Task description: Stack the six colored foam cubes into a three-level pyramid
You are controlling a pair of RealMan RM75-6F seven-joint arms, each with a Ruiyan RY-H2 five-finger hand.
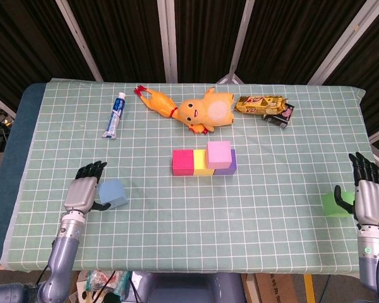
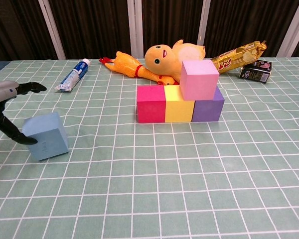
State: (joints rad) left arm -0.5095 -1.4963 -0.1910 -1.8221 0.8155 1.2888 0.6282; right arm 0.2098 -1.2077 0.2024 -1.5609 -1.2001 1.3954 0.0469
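Observation:
Red (image 1: 182,162), yellow (image 1: 201,167) and purple (image 1: 227,169) cubes stand in a row at the table's middle. A pink cube (image 1: 218,152) sits on top, over the purple and yellow ones (image 2: 199,79). The light blue cube (image 1: 113,193) lies at the front left, slightly tilted in the chest view (image 2: 46,136). My left hand (image 1: 81,192) is just left of it, fingers spread upward and thumb touching its near side. A green cube (image 1: 333,204) lies at the far right. My right hand (image 1: 369,197) hovers well above it, fingers apart, thumb over it.
Along the back lie a toothpaste tube (image 1: 114,115), a rubber chicken (image 1: 155,100), a yellow plush duck (image 1: 205,111), a gold snack pack (image 1: 259,104) and a small carton (image 1: 282,117). The green cube is near the table's right edge (image 1: 374,189).

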